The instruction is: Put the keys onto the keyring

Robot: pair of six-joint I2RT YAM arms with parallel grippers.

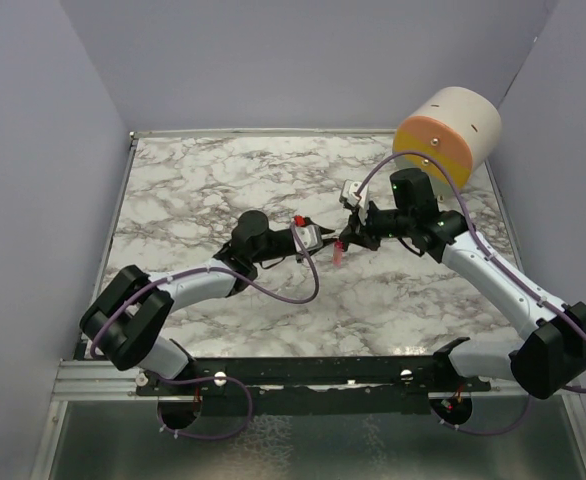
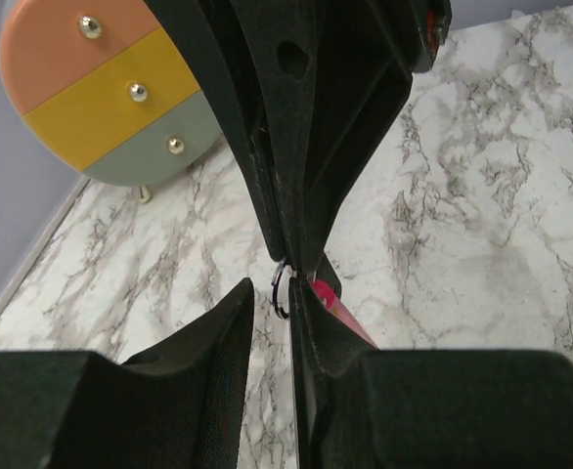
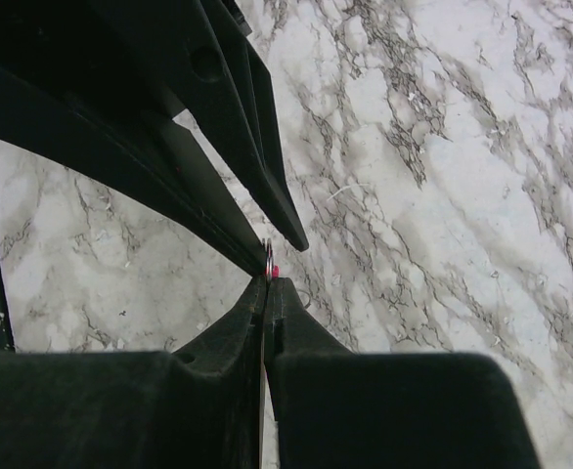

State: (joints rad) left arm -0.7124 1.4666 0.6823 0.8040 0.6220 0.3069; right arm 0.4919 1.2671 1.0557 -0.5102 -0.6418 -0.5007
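Observation:
The keyring is a pink-red strip point(image 1: 339, 256) with a thin metal ring point(image 2: 281, 289) at its top, held in the air over the middle of the marble table. My right gripper point(image 1: 346, 240) is shut on the ring, whose edge point(image 3: 268, 256) shows just past its tips point(image 3: 268, 281). The strip point(image 2: 343, 311) hangs below. My left gripper point(image 1: 322, 238) is open, and its two fingertips point(image 2: 272, 289) stand either side of the ring, the right one close against it. The small dark key does not show in any view.
A round drum with peach, yellow and grey-green bands point(image 1: 448, 135) stands at the back right, close behind the right arm; it also shows in the left wrist view point(image 2: 101, 98). Grey walls enclose the marble table point(image 1: 223, 180) on three sides.

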